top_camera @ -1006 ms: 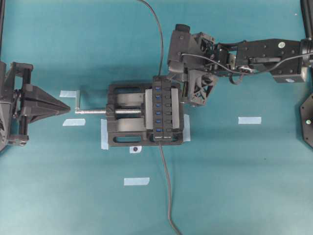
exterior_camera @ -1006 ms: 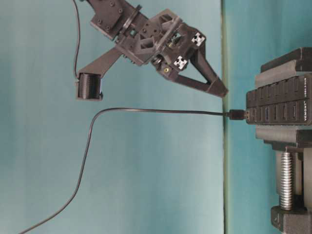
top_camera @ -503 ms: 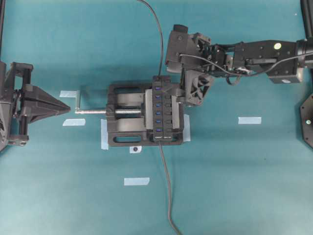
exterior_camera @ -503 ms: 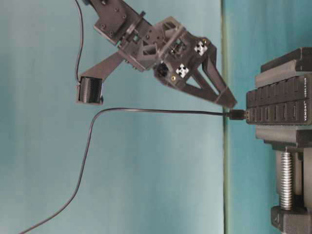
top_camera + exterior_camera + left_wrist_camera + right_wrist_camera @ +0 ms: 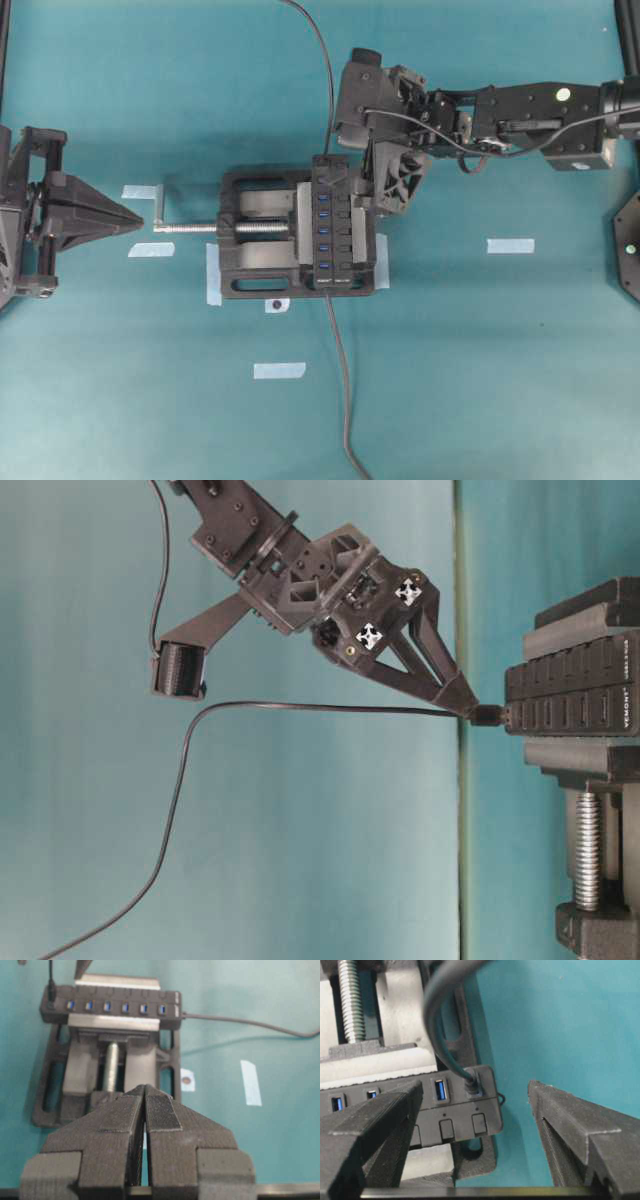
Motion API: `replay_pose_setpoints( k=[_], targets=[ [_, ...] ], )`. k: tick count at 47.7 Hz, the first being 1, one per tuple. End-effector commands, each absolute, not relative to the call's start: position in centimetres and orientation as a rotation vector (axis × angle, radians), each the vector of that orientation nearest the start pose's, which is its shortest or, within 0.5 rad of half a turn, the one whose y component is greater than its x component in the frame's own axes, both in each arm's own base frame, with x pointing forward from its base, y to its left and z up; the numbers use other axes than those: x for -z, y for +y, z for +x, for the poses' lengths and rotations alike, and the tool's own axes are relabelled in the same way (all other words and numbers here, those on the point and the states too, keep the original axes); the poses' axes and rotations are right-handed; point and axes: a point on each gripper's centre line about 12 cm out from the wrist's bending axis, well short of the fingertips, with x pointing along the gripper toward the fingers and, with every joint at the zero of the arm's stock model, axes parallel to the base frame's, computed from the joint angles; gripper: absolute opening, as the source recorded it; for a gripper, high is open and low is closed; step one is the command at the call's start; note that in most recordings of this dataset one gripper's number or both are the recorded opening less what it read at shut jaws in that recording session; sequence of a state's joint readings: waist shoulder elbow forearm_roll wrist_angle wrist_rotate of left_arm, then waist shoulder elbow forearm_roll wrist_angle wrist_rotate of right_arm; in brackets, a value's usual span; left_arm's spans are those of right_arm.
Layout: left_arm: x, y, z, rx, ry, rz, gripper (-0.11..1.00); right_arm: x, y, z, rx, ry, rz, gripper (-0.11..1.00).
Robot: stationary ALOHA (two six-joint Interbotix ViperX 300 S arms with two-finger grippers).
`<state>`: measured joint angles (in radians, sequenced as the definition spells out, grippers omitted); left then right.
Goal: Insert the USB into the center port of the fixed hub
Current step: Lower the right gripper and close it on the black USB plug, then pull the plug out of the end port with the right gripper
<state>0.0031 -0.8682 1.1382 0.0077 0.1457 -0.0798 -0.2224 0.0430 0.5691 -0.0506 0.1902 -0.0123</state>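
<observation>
From overhead, the right claw (image 5: 372, 180) hung over the fixed hub (image 5: 334, 222)'s end; the USB (image 5: 486, 715) was hidden there. The table-level view showed it plugged into the end slot, "VEMONT" barely legible. Left wrist view: left claw (image 5: 144, 1091) pressed together. Right wrist view: fingers (image 5: 580, 1132) spread wide.

Matte black arms, ribbed triangular tool fingers (image 5: 160, 1115), black-and-white cross markers, thin looped black wrist cable.

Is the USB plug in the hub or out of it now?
In. The USB sits in the end port of the fixed hub, not the center one; the open right gripper straddles it without holding it.
</observation>
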Motion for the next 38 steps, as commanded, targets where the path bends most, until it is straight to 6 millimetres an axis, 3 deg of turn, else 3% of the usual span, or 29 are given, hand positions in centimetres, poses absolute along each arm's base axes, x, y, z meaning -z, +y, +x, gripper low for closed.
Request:
replay_pose_setpoints(
  k=[1, 26, 38],
  targets=[
    [-24.75, 0.08, 21.02, -0.018, 0.392, -0.072, 0.00, -17.86, -8.92, 39.82, 0.193, 0.764, 0.022, 0.88],
    [-24.81, 0.11, 21.04, -0.020, 0.391, -0.072, 0.00, -17.06, -9.08, 40.51, 0.192, 0.779, 0.024, 0.86],
    [-24.75, 0.11, 21.02, -0.020, 0.392, -0.072, 0.00, -17.06, -9.02, 40.53, 0.191, 0.779, 0.025, 0.74]
  ],
)
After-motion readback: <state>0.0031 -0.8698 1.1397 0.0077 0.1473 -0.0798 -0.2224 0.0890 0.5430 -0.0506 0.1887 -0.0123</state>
